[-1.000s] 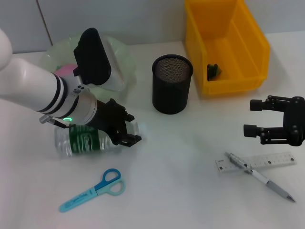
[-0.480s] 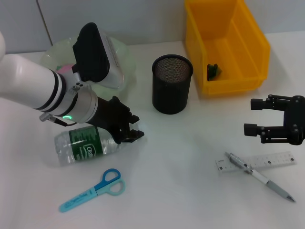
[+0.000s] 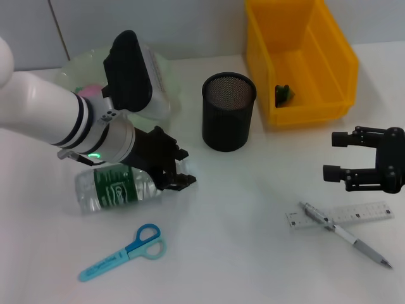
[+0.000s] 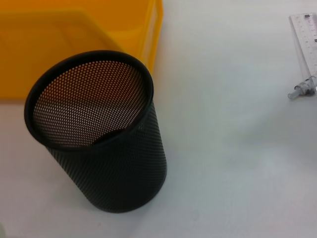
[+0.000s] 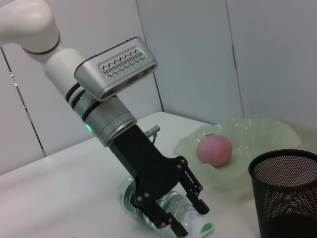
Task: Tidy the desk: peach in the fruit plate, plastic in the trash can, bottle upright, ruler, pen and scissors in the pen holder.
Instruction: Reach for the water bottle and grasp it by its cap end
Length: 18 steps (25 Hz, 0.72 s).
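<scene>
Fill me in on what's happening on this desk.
The left gripper is down at the neck end of the bottle, which lies on its side, fingers open around it. The right gripper hovers open above the ruler and pen, which lie crossed. The peach is already in the fruit plate, and something dark sits in the yellow bin. The scissors are on the desk; the pen holder looks empty.

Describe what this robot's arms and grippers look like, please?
The left arm is glossy white with black rings near the wrist, then a silver cuff showing a small green light. A grey camera box with a vented face sits on it. The left gripper is black with slim jaws. The right gripper is likewise all black, angular linkage.
</scene>
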### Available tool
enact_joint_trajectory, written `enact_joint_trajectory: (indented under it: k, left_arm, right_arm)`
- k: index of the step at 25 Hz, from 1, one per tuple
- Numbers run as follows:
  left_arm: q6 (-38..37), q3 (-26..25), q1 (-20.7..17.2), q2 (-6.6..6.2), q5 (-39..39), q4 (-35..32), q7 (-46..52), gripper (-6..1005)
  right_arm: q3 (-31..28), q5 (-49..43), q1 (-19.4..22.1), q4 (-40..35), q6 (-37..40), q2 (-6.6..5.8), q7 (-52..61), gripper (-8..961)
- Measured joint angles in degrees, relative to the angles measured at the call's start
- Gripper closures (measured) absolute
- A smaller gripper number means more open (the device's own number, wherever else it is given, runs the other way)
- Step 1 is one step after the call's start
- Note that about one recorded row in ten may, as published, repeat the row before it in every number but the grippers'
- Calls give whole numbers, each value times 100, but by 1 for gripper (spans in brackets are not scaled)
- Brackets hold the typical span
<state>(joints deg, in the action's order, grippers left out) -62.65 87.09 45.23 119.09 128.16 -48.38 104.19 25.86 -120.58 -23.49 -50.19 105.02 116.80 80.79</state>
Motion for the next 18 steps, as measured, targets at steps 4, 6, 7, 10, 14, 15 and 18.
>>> enact_joint_trajectory:
  k: [4,6,7,10,14,15,18]
  left_arm:
    - [84,115,32,0,15,-20,-11,563]
    - [161,159,34,0,27,-23,-16,532]
    - [161,159,34,0,27,-23,-16,517]
    - [219,215,36,0,46,-51,-19,469]
    - [258,283,37,0,51,-85,-20,396]
    - [332,372,38,0,57,-83,-24,397]
    - [444,497,38,0,66,-63,-30,399]
  right_arm:
    - [24,0,-9,1,-7,0,5,165]
    - [24,0,-13,1,-8,0,6,166]
    - [24,0,-13,1,-8,0,6,166]
    - [25,0,-15,1,-9,0,6,167]
    - [33,0,-17,1,-9,0,11,168]
    - [33,0,-21,0,-9,1,12,168]
    - [34,0,-33,1,-9,11,14,168]
